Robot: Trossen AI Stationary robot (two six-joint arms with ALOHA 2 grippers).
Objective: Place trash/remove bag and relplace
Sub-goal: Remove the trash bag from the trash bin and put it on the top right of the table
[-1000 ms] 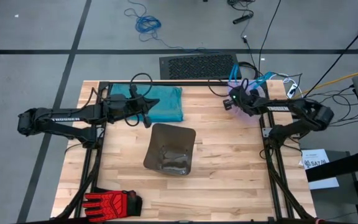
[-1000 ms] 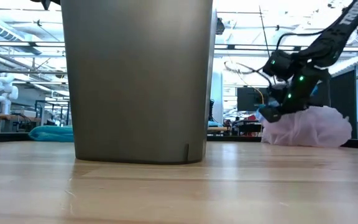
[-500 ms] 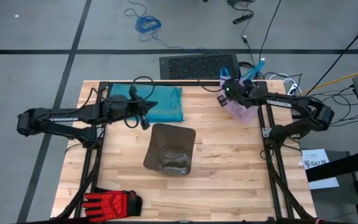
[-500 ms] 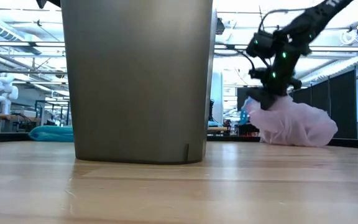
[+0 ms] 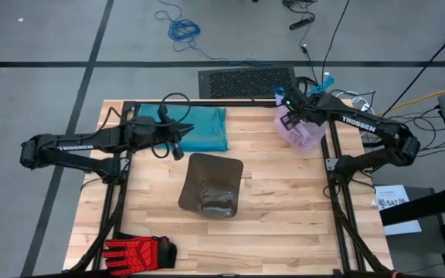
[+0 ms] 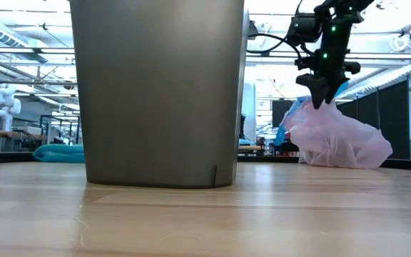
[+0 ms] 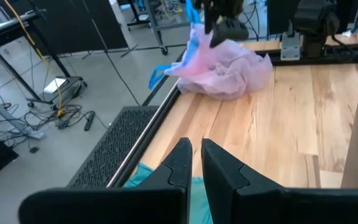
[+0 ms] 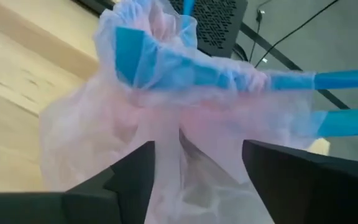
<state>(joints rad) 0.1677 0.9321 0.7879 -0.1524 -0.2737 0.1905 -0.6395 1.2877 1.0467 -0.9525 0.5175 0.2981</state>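
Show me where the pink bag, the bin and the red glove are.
pink bag (image 6: 341, 139), low view, middle of its bunched body
bin (image 5: 211, 185), high view, its inner wall
red glove (image 5: 134, 252), high view, its palm
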